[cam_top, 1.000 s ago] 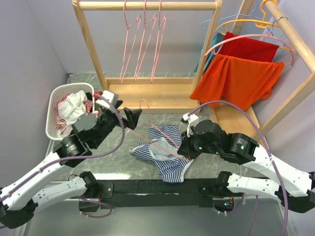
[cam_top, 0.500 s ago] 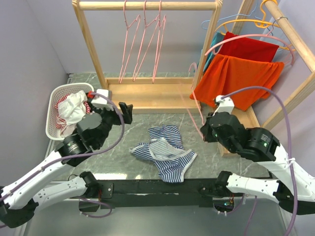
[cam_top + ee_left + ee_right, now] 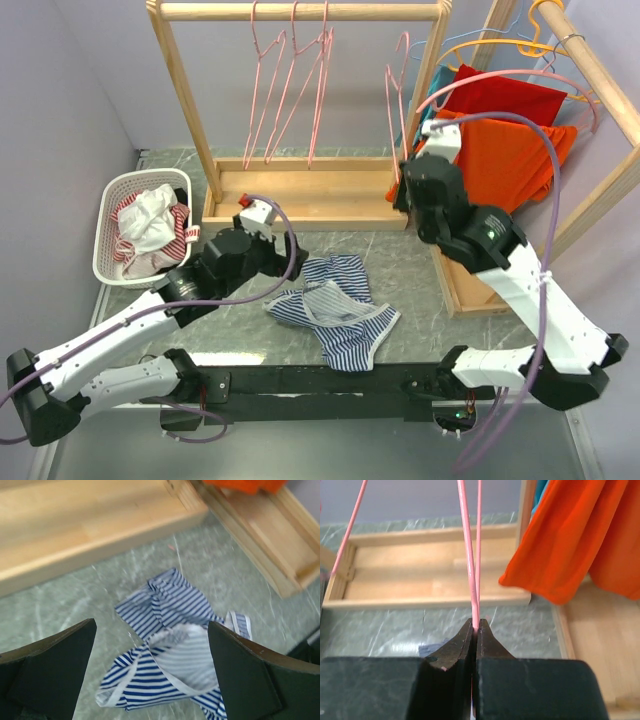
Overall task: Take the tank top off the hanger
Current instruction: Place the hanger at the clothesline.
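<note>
The blue-and-white striped tank top [image 3: 332, 308] lies crumpled on the green marble table, off any hanger; it also shows in the left wrist view [image 3: 172, 650]. My right gripper [image 3: 402, 195] is shut on a bare pink wire hanger [image 3: 393, 105], held upright and high beside the wooden rack's right post; the wire [image 3: 469, 555] runs up from between my closed fingers [image 3: 452, 650]. My left gripper [image 3: 280, 250] is open and empty, hovering just left of and above the tank top, with both fingers [image 3: 50, 665] framing it.
A wooden rack [image 3: 300, 12] at the back holds several pink wire hangers [image 3: 290, 90]. A second rack at the right carries orange and red garments [image 3: 490, 150]. A white basket [image 3: 105, 215] of clothes stands at the far left.
My right arm lifted the pink hanger clear of the tank top and carried it up and back to the rack. My left gripper moved right toward the tank top.
</note>
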You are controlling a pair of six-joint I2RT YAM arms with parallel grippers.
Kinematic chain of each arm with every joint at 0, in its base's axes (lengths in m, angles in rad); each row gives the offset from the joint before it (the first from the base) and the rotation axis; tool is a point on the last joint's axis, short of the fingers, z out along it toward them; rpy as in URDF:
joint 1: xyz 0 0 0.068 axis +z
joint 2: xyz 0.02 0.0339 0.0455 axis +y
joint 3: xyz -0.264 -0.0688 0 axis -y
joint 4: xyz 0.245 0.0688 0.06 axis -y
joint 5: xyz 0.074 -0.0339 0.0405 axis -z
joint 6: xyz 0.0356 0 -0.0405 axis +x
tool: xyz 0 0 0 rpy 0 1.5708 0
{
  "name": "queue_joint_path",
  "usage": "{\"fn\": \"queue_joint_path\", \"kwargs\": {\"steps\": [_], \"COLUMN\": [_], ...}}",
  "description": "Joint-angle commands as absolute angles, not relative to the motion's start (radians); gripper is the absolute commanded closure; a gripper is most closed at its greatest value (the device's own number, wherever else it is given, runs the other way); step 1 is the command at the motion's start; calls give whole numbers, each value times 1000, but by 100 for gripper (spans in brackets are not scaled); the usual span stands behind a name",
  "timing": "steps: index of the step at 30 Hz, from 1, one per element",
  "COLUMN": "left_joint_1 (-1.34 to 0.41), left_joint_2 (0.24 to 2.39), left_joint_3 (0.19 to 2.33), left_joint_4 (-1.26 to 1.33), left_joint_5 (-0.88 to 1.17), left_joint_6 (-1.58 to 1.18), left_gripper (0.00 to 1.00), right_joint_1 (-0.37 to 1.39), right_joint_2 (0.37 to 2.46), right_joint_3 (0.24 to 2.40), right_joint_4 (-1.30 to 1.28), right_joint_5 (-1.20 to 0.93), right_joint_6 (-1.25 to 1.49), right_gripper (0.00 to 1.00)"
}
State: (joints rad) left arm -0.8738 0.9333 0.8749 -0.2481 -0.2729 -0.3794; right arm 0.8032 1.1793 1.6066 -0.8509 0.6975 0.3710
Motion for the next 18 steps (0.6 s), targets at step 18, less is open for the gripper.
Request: {"fn": "queue_joint_path", "kwargs": {"steps": [18], "left_joint_1": [-879], "left_joint_2": [1048], "left_joint_3": [815], "left_joint_4": [-121], "left_joint_5": [-37], "left_joint_6": [-394], "left_gripper": [1], "right_joint_1": [621], "right_joint_2": [1537], "right_joint_3": [2019], "right_joint_4": [-653], "right_joint_5": [489], "right_joint_6": [192], "right_gripper": [100]}}
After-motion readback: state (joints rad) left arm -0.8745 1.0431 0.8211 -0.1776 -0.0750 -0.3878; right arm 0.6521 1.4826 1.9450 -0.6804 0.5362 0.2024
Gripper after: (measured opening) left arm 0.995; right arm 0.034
